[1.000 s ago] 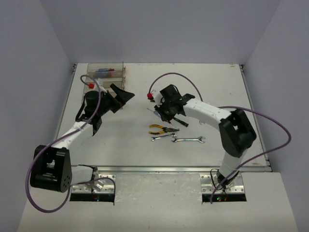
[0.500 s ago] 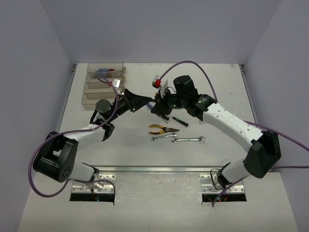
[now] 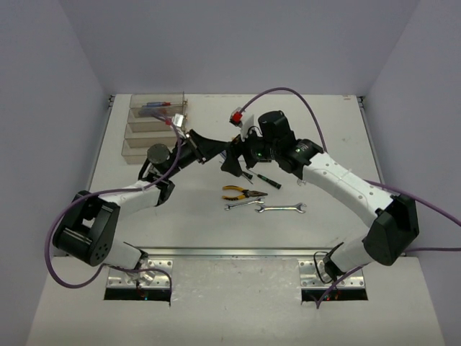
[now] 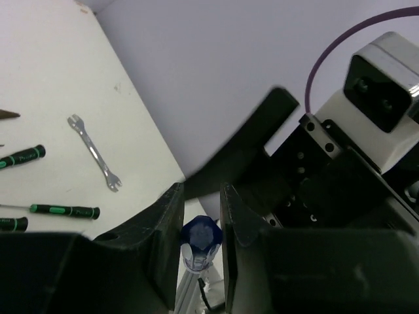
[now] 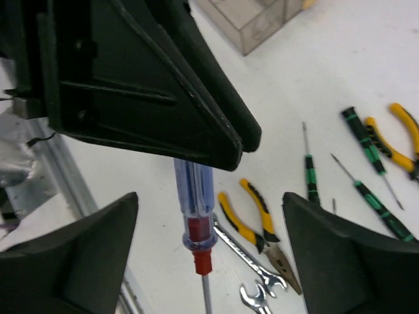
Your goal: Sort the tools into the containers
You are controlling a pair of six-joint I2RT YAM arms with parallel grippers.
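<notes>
Jaws meet nose to nose above the tabletop [image 3: 324, 122] in the overhead view; the left arm [image 3: 130, 193] lies low and stretched, the right arm [image 3: 338, 180] reaches across, and the containers [image 3: 148, 124] sit behind the left jaws. Left wrist: left jaws clamp the blue-handled screwdriver [image 4: 201, 237], seen end-on. Right wrist: right jaws gape wide, the screwdriver's long axis running midway between them, touching neither; the left arm is likely to carry it.

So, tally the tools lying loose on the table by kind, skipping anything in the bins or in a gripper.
Yellow-handled pliers: 2
Black-green screwdrivers: 4
Silver open-end wrenches: 3
Total: 9
</notes>
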